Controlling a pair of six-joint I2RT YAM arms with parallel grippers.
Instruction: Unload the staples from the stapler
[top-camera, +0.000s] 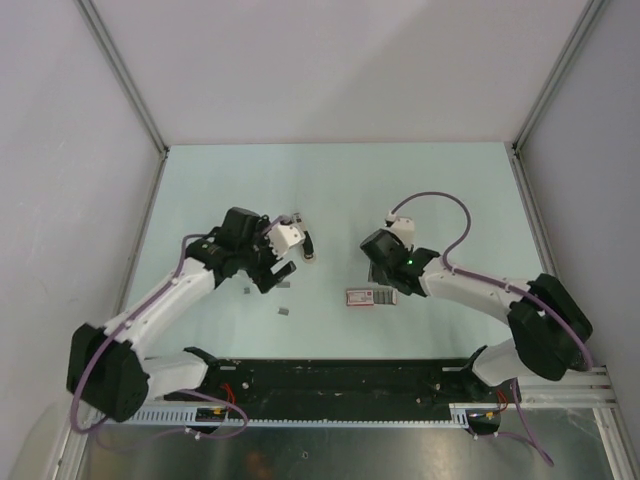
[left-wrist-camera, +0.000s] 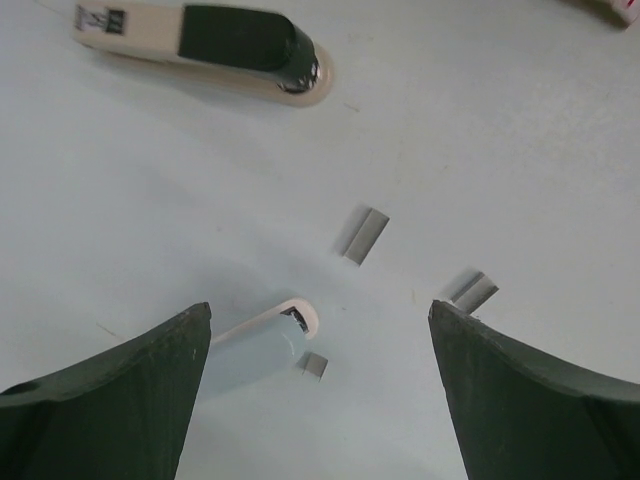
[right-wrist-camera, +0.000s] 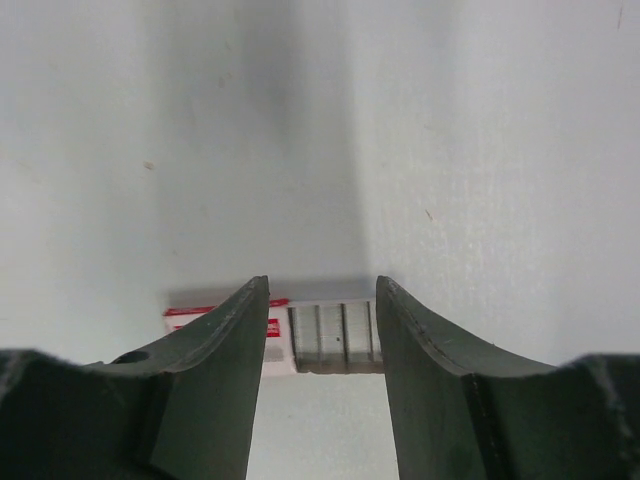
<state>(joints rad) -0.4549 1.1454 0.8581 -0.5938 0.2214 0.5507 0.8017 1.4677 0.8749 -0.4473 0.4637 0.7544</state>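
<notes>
The stapler (left-wrist-camera: 215, 45), cream with a black top, lies on the table at the upper left of the left wrist view; from above it shows as a small dark piece (top-camera: 307, 246). My left gripper (left-wrist-camera: 320, 310) is open and empty, hovering over loose staple strips (left-wrist-camera: 365, 235) and a pale rounded piece (left-wrist-camera: 262, 345). From above the left gripper (top-camera: 272, 274) is just left of the stapler. My right gripper (right-wrist-camera: 320, 285) is open and empty over the red-and-white box (right-wrist-camera: 185, 318), whose open end shows rows of staples (right-wrist-camera: 335, 335).
The red-and-white box (top-camera: 368, 296) lies mid-table under the right gripper (top-camera: 384, 280). Small staple bits (top-camera: 284, 311) lie on the pale green table (top-camera: 330, 190). Grey walls stand on three sides. A black rail (top-camera: 330, 380) runs along the near edge.
</notes>
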